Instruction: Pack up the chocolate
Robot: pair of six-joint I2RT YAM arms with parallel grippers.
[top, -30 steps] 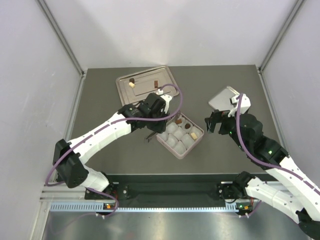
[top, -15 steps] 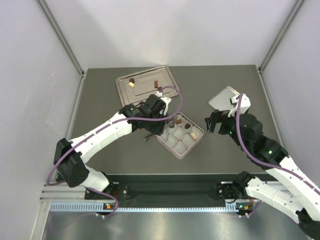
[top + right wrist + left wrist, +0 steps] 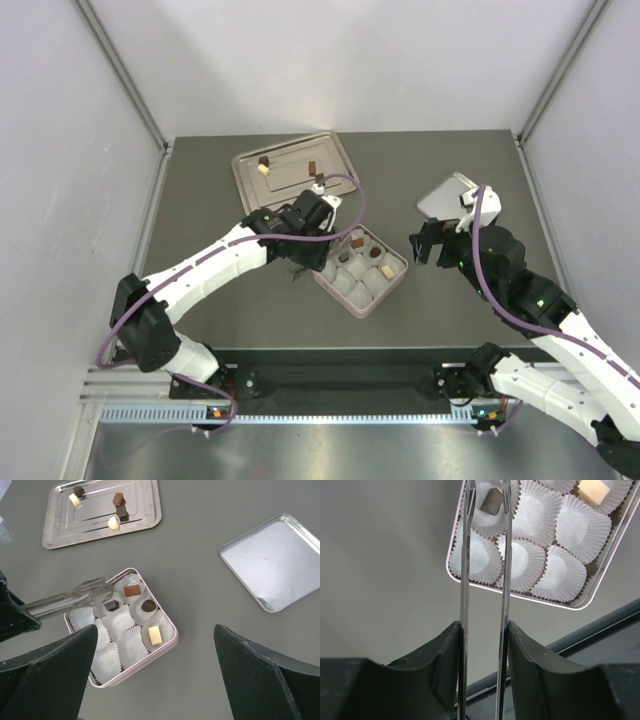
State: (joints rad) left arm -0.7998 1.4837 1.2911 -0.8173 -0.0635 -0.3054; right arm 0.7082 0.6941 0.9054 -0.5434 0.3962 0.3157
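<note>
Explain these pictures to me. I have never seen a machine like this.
Two robot arms stand at the near edge of a table. One picture looks down from above; the other two come from cameras on each wrist. The left gripper clamps metal tongs, whose tips reach into a pink box of paper cups. A dark piece of chocolate lies in a cup between the tips, apparently loose. The box holds four pieces; five more wait on the silver tray. The right gripper hangs open, holding nothing. A square silver plate lies farther right.
</note>
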